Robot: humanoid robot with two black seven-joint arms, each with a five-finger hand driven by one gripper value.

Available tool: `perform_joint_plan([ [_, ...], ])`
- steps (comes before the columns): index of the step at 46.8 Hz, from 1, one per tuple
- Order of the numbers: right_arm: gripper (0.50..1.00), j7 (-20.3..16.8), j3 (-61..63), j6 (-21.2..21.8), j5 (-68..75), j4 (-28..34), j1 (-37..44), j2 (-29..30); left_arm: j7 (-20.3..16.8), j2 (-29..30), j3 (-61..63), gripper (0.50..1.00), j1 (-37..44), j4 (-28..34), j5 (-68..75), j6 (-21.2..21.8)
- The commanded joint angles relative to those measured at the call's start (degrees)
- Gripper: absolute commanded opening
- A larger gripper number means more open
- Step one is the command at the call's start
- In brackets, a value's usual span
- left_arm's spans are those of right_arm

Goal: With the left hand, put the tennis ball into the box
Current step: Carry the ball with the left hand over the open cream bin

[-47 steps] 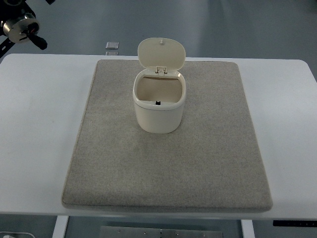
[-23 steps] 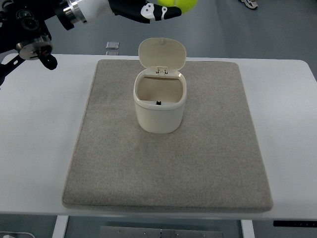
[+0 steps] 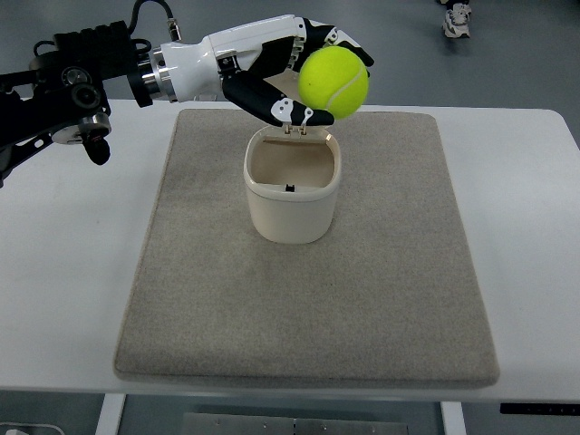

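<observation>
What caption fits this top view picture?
Left hand holds the tennis ball above the open box.

The box [image 3: 292,188] stands in the far middle of the grey mat [image 3: 308,299], its mouth open upward and unblocked. Over its far rim hangs the left hand [image 3: 299,77] with the tennis ball [image 3: 333,82], covering the raised lid from sight. The arm crosses the far left tabletop [image 3: 63,254]. Near, left and right of the box the mat lies bare.
</observation>
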Motion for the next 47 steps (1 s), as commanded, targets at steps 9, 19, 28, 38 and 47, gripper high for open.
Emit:
perform_joint_plan([
  [9, 0.938, 0.0, 0.0, 0.0, 0.0, 0.0, 0.0, 0.0, 0.08, 0.41, 2.95, 0.5, 1.01, -0.08, 2.6, -0.54],
  [19, 0.938, 0.0, 0.0, 0.0, 0.0, 0.09, 0.0, 0.0, 0.08, 0.85, 4.97, 0.5, 1.28, 1.59, 2.6, -0.36],
  [28, 0.938, 0.0, 0.0, 0.0, 0.0, 0.09, 0.0, 0.0, 0.08, 0.85, 6.64, 0.5, 1.28, 1.94, 2.6, 0.08],
  [38, 0.938, 0.0, 0.0, 0.0, 0.0, 0.0, 0.0, 0.0, 0.08, 0.94, 7.87, 0.5, 1.36, 3.08, 2.6, 1.13],
  [47, 0.938, 0.0, 0.0, 0.0, 0.0, 0.0, 0.0, 0.0, 0.08, 1.11, 9.28, 0.5, 1.45, 4.32, 2.6, 1.48],
])
